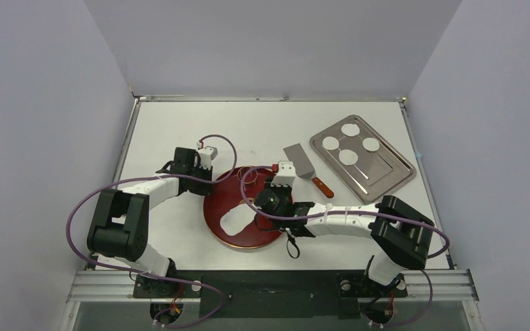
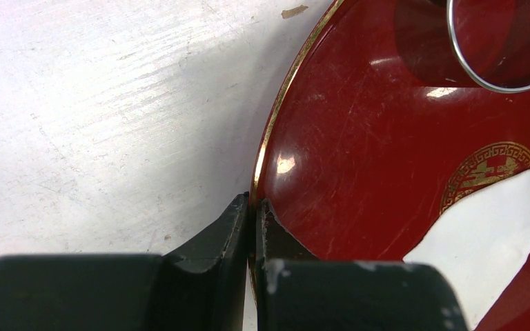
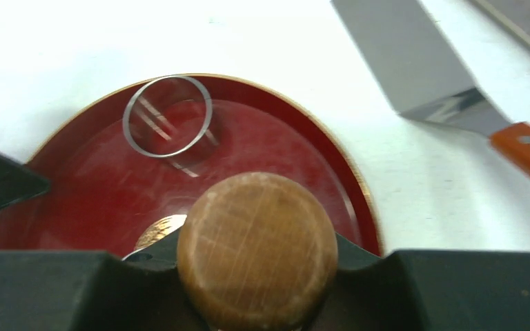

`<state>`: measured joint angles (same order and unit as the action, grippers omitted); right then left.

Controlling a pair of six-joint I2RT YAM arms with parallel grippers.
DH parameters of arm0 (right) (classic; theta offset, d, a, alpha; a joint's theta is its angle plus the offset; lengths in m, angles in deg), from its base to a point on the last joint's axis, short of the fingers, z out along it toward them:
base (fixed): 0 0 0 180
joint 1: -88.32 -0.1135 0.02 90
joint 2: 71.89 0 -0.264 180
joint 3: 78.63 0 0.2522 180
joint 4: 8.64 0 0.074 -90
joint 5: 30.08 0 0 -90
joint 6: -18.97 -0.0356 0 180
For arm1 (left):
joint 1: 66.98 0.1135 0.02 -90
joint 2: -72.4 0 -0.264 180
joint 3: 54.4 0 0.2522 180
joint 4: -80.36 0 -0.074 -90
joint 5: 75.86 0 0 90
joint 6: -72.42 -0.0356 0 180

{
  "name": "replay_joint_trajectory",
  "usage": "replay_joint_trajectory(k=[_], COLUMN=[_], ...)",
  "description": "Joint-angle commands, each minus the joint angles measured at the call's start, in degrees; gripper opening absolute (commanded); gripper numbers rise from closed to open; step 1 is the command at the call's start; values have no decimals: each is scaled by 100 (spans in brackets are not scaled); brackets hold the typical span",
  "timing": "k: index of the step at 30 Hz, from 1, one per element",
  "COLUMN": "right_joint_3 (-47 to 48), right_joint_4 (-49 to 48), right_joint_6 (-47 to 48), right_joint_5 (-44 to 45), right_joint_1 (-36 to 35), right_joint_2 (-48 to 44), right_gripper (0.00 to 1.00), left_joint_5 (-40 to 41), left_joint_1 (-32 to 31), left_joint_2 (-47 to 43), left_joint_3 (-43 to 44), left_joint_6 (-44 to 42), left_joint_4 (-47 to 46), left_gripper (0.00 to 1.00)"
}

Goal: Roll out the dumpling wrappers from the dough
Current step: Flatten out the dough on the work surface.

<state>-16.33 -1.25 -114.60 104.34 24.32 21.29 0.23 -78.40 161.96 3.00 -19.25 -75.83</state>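
A thin, ragged white dough sheet lies on the near half of a round red plate. My left gripper is shut on the plate's left rim; in the left wrist view its fingertips pinch the gold edge of the plate, with the dough at lower right. My right gripper hovers over the plate's right side, shut on a wooden rolling pin whose round end faces the camera. Several dumpling wrappers lie on a metal tray.
A metal ring cutter stands on the plate's far part, its rim also showing as the ring cutter in the left wrist view. A steel spatula with an orange handle lies between plate and tray. Grey walls enclose the table.
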Motion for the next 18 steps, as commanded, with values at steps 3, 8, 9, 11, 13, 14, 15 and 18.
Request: replay_joint_trajectory(k=[3, 8, 9, 11, 13, 14, 15, 18], right_joint_3=[-143, 17, 39, 192, 436, 609, 694, 909], right_joint_4=[1341, 271, 116, -266, -458, -511, -535, -837], right_joint_6=[734, 1390, 1477, 1577, 1692, 1719, 1757, 1747], right_joint_5=[70, -1073, -1431, -1815, -2033, -2064, -2143, -2458], right_joint_1=[11, -100, -123, -188, -251, -283, -298, -322], right_joint_2=[-640, -1211, -1208, -1041, -735, -619, -365, 159], right_gripper=[0, 0, 0, 0, 0, 0, 0, 0], left_joint_5=[174, 165, 155, 149, 145, 140, 142, 134], left_joint_1=[0, 8, 1, 0, 3, 6, 8, 8], left_joint_2=[-88, -113, -112, -106, -98, -101, -109, -147], left_joint_3=[40, 30, 31, 30, 34, 38, 39, 31], left_joint_6=[-32, -30, -34, -34, -35, -35, -42, -44], left_joint_4=[-139, -147, -144, -143, -131, -128, -113, -112], left_gripper=[0, 0, 0, 0, 0, 0, 0, 0])
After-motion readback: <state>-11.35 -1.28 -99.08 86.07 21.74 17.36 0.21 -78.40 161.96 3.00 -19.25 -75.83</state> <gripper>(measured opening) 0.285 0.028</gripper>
